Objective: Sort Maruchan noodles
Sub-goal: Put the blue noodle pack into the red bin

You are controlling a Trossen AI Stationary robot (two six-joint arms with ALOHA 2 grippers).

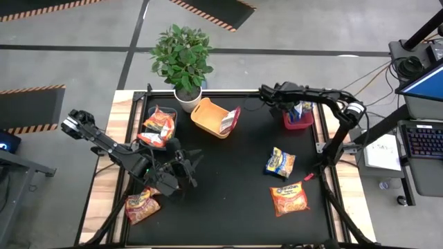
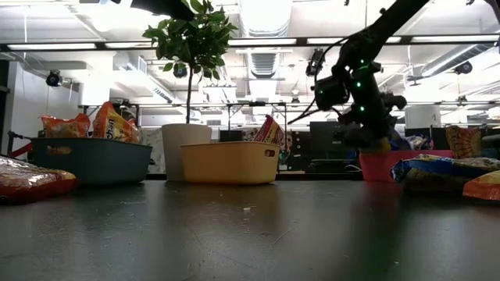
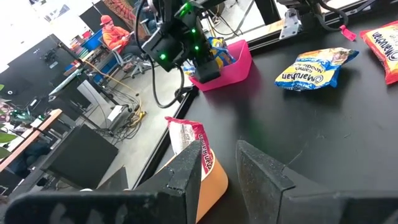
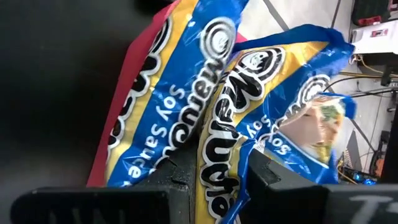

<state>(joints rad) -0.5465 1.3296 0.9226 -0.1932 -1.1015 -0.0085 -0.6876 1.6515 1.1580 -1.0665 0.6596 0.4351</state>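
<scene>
We see the right end effector (image 1: pixel 299 109) over the red bin (image 1: pixel 297 122) at the table's (image 1: pixel 235 200) far right, its fingers parted around blue-and-yellow noodle packets (image 4: pixel 205 106) standing in that bin. The left end effector (image 1: pixel 188 166) hangs open over the table's near left. Another blue-and-yellow packet (image 1: pixel 280 162) and an orange packet (image 1: pixel 289 198) lie near right; a pinkish-red packet (image 1: pixel 229 120) leans in the orange bin (image 1: pixel 208 115).

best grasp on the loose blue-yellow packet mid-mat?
Probably top-down across the narrow width of the blue-and-yellow Maruchan packet. It lies flat on the black mat with nothing touching it, so its edges are low; pinch the puffed crinkly middle rather than a sealed end.
</scene>
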